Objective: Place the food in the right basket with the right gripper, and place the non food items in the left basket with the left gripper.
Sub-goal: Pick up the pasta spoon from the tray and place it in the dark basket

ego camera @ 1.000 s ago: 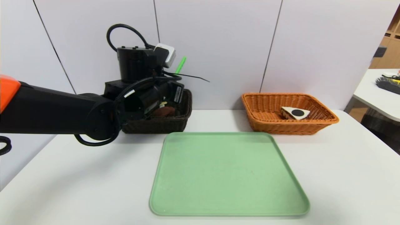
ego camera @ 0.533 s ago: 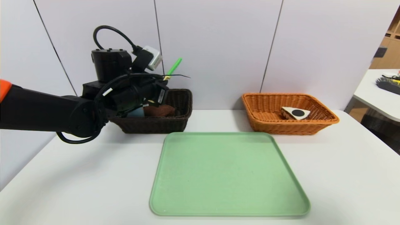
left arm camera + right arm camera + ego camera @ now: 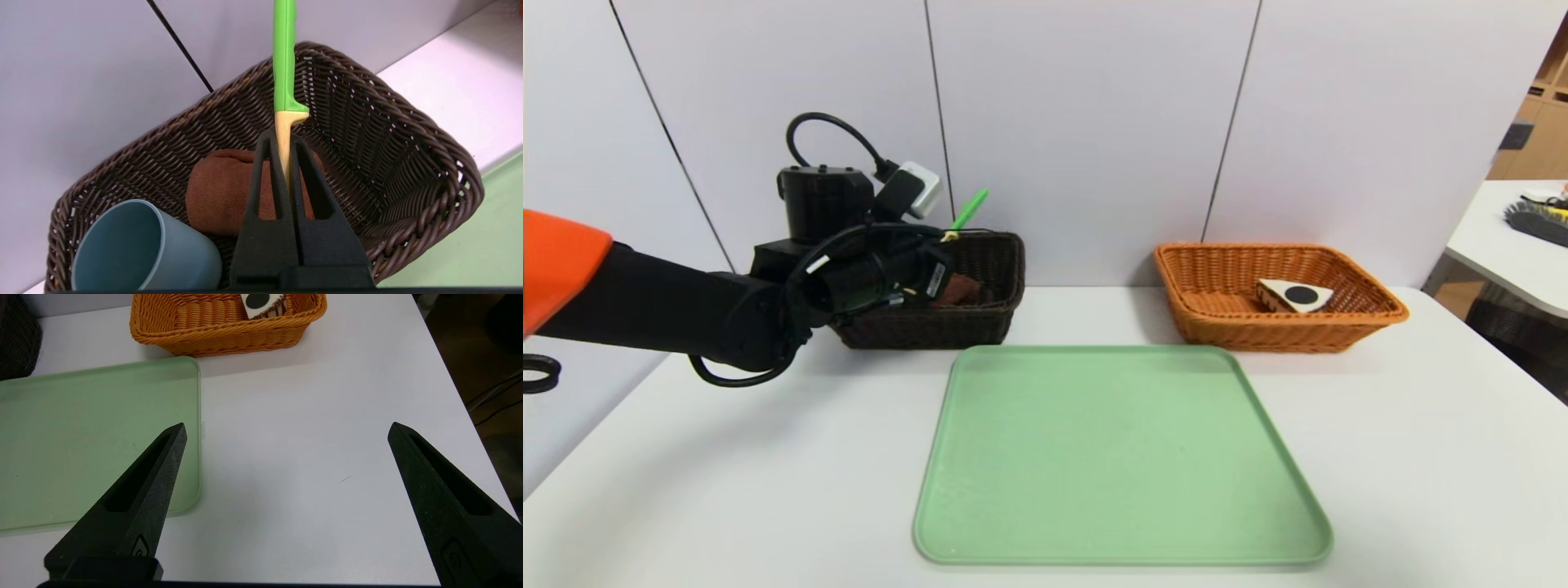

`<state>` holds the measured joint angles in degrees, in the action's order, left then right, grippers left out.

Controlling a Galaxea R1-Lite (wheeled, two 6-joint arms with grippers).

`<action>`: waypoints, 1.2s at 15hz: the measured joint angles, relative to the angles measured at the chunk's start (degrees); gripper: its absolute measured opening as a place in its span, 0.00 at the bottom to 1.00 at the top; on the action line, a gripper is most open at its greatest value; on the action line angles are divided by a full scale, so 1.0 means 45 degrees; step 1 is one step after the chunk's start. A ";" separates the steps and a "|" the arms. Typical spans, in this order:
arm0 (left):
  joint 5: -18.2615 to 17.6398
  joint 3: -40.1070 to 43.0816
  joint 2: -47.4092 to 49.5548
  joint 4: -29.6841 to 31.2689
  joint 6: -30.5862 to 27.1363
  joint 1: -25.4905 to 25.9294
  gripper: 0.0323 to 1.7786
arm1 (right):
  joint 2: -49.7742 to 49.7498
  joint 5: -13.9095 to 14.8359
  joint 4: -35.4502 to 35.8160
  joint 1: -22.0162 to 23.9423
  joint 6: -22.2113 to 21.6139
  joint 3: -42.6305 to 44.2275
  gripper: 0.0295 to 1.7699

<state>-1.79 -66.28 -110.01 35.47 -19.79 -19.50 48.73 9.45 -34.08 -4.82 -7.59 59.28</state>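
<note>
**Q:** Left wrist view, panel one: what did your left gripper [image 3: 286, 163] hold, and where?

**A:** Your black tapered fingers were pinched on the pale yellow neck of the yellow slotted spoon with a green handle [image 3: 284, 61], the handle pointing away toward the wall. The spoon hung over the rectangular dark brown woven wicker basket [image 3: 408, 134], not yet resting in it. Inside lay the blue-grey plastic cup [image 3: 135, 249], standing upright, and just beside it the rolled dark brown towel [image 3: 220, 196].

**Q:** And the right side?

**A:** Right wrist view: your right gripper [image 3: 286, 430] was spread wide and empty, parked above the white table [image 3: 306, 457] near the pale green rectangular plastic tray [image 3: 81, 428]. The small triangular toy cake slice [image 3: 1294, 295] lay pale top up in the rectangular orange-tan woven wicker basket [image 3: 1217, 327].

**Q:** Which step was in hand?

**A:** Judged from the bare tray, it was the last non-food placement. Your next move called for lowering the spoon inside the dark rim, clear of cup and towel, then parting the fingers; the long handle could catch the far wall.
</note>
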 joint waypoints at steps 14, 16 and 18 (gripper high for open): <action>0.0049 -0.0664 -0.1452 0.0011 -0.0049 0.0637 0.01 | 0.0515 -0.0068 0.0230 0.0000 -0.0325 0.0404 0.96; 0.0068 -0.0664 -0.1520 0.0011 -0.0035 0.0647 0.01 | 0.0588 -0.0165 0.0274 0.0000 -0.0344 0.0387 0.96; 0.0062 -0.0664 -0.1593 0.0024 -0.0035 0.0647 0.03 | 0.0661 -0.0179 0.0287 0.0000 -0.0339 0.0393 0.96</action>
<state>-1.51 -69.27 -117.18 35.58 -19.94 -16.59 51.70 8.64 -32.79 -4.82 -9.12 61.05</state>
